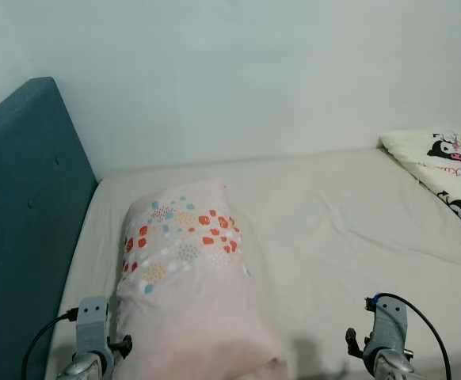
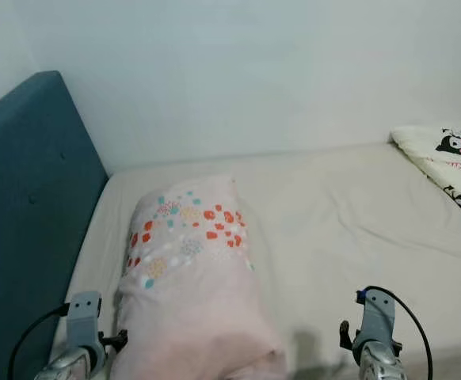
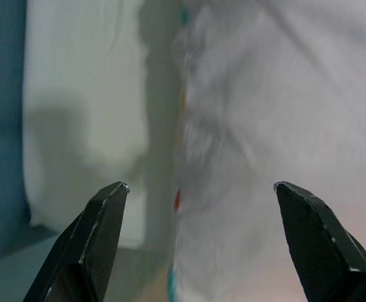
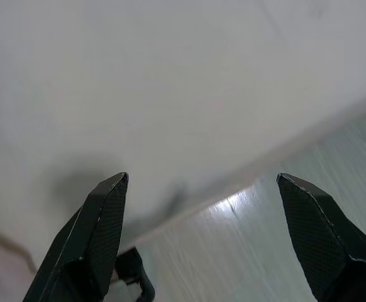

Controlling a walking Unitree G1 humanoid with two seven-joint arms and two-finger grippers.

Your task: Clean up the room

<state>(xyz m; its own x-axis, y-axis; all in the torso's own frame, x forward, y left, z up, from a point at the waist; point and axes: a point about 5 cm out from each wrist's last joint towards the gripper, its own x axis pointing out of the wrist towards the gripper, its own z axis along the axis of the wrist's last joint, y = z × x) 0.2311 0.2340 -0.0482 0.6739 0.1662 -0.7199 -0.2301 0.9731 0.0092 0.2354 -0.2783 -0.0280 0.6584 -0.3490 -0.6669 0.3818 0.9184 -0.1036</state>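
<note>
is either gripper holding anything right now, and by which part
Nothing is held. The left gripper is open beside the pink pillow with coloured dots, and the right gripper is open over the edge of the cream bed sheet.

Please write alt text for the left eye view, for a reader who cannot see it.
A pink pillow with coloured dots lies on a cream bed, beside a teal headboard. A cartoon-print blanket lies at the right edge, and both robot arms show at the bottom.
</note>
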